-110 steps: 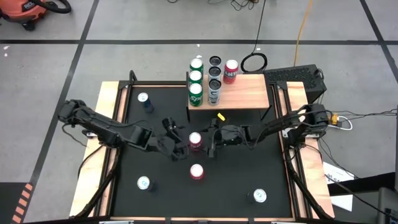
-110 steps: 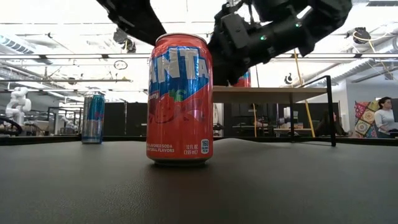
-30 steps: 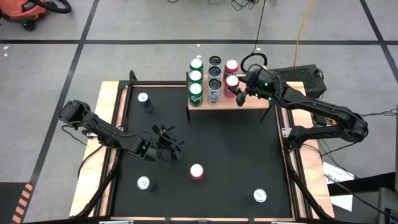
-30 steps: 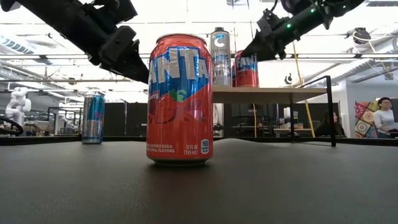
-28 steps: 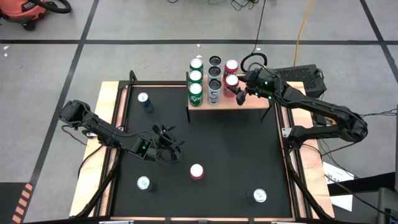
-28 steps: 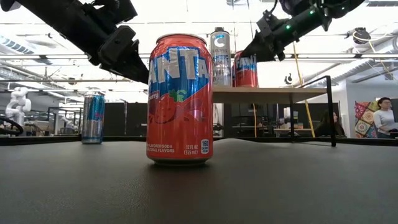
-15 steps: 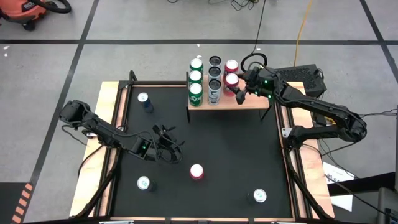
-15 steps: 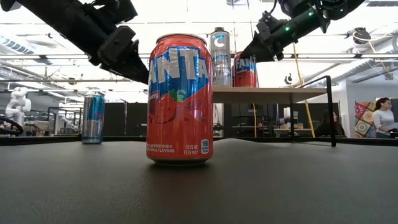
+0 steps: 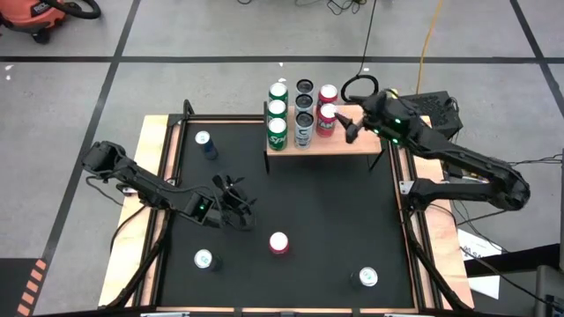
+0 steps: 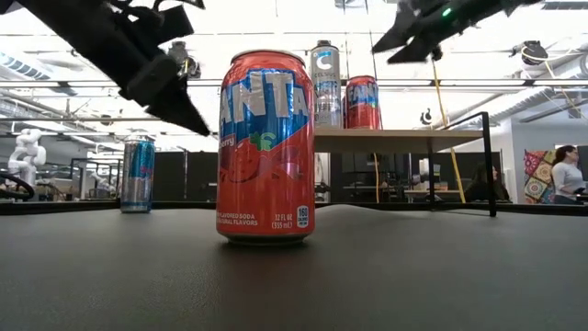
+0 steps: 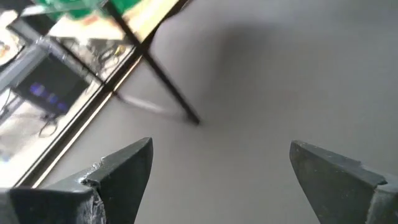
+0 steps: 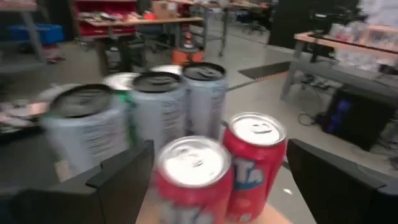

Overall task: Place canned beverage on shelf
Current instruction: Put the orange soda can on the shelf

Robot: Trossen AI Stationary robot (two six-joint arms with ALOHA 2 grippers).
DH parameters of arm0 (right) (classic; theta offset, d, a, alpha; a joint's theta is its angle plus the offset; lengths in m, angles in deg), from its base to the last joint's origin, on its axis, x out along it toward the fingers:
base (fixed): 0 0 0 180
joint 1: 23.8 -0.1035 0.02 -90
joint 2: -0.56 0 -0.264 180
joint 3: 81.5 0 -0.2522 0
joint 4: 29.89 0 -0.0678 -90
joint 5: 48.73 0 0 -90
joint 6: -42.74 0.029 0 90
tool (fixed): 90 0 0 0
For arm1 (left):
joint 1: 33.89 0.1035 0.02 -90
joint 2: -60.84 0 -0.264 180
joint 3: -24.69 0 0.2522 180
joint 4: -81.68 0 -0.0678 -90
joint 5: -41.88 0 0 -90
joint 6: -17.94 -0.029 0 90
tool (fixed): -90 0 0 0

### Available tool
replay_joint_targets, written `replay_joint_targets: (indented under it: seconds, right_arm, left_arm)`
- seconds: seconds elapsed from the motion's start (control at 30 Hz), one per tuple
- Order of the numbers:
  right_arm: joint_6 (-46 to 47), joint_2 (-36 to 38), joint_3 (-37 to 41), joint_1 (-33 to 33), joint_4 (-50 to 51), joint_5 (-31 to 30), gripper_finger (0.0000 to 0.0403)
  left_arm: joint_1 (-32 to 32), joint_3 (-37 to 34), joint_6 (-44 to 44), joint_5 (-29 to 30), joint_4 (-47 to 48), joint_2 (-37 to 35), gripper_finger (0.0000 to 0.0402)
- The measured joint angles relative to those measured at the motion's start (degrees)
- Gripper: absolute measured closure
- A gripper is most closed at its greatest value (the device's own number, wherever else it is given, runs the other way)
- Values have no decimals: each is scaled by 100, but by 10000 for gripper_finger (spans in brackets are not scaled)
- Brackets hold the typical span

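Nearest, a red can [image 10: 265, 147] is sitting centre-frame on the surface. Left pincer [image 9: 236, 208] is hanging wide, lower left. Farther, placed can [image 9: 325, 120] is standing on shelf [image 9: 352, 143], right pincer [image 9: 349, 123] wide just beside; risk: clipping it w/ a finger while retreating.

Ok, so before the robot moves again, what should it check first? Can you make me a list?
1. Right gripper has let go of the red can: ok, its fingers are open and off the can.
2. Red can stands upright on the shelf: ok.
3. Room left on the shelf for another can: ok, bare wood shows to the right of the rows.
4. Left gripper is open and empty: ok, it hovers over the black mat.
5. Next can, the Fanta can on the mat, is upright and free to grab: ok.
6. Exact gap between right gripper and red can: cannot tell.
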Motion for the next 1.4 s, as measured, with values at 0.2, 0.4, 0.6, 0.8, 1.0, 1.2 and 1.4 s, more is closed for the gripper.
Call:
replay_joint_targets:
  seconds: [0.2, 0.4, 0.6, 0.8, 1.0, 1.2, 1.4]
  right_arm:
    - [543, 855, 56, -665, 1599, -3, 51]
    - [1243, 1048, 821, -1769, 1693, -111, 51]
    - [1669, 997, 1597, -3019, 909, -928, 51]
    - [1775, 638, 1943, -4125, 326, -1594, 51]
    - [1605, -313, 1943, -4942, -853, -1670, 51]
    - [1606, -1294, 1943, -5474, -2044, -1666, 51]
    - [1668, -2204, 1943, -5743, -3162, -1638, 51]
  left_arm:
    - [-140, -104, 784, -16, 367, -75, 30]
    - [-451, -713, 433, -21, -1123, -68, 30]
    - [-728, -815, 431, -92, -1225, -64, 30]
    - [-751, -815, 22, -757, -1757, -40, 30]
    - [-768, -814, -611, -1063, -2645, 37, 30]
    - [-777, -815, -871, -1182, -2932, 174, 30]
    - [-774, -815, -865, -1301, -3026, 244, 30]
